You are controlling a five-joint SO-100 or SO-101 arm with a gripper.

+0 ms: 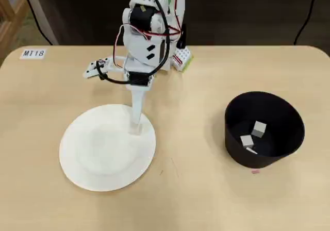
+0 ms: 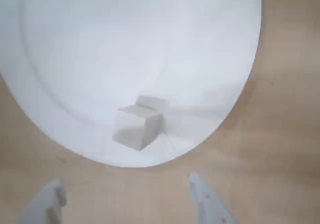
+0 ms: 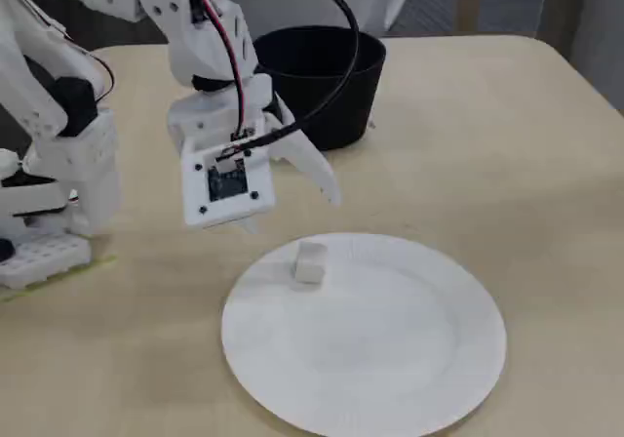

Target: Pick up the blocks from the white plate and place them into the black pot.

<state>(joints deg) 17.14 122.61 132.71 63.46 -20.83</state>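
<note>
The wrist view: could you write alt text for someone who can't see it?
One small white block sits near the edge of a white plate on a wooden table. Below it, the two pale fingertips of the open gripper frame the picture's bottom edge, not touching the block.

Matt black pot (image 1: 265, 130), wood-look table (image 1: 206, 200)

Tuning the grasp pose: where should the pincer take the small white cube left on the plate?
Grip the small white cube across two opposite vertical faces, descending from above. It sits flat near the rim of the round white plate, corner-on to the open pincer, so rotate the wrist to square the fingers first.
</note>
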